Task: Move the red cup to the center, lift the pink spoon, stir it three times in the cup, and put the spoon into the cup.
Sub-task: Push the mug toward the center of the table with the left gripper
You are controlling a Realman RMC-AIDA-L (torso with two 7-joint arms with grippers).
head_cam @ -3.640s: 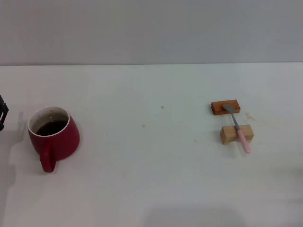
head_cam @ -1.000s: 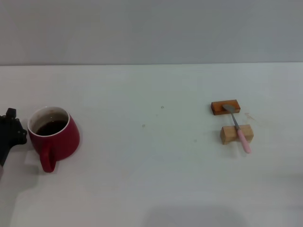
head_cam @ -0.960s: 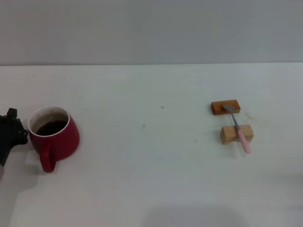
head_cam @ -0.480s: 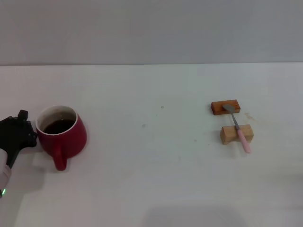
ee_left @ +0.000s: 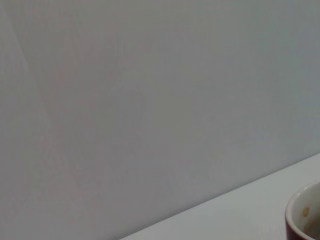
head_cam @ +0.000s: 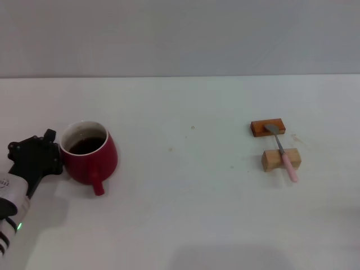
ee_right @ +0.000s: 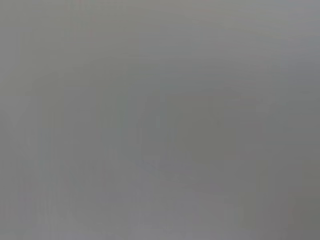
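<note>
The red cup (head_cam: 91,156) stands on the white table (head_cam: 185,191) at the left, with dark liquid inside and its handle towards the front. My left gripper (head_cam: 37,158), black, is pressed against the cup's left side. A bit of the cup's rim also shows in the left wrist view (ee_left: 305,216). The pink spoon (head_cam: 284,153) lies at the right across two wooden blocks, its metal bowl on the far one and its pink handle over the near one. My right gripper is out of view.
A reddish-brown block (head_cam: 268,127) and a pale wooden block (head_cam: 280,160) hold up the spoon at the right. A grey wall stands behind the table's far edge. The right wrist view shows only plain grey.
The left gripper has come in from the left edge and moved right against the cup. The cup has slid right and a little back, away from me. The spoon and blocks have not moved.
</note>
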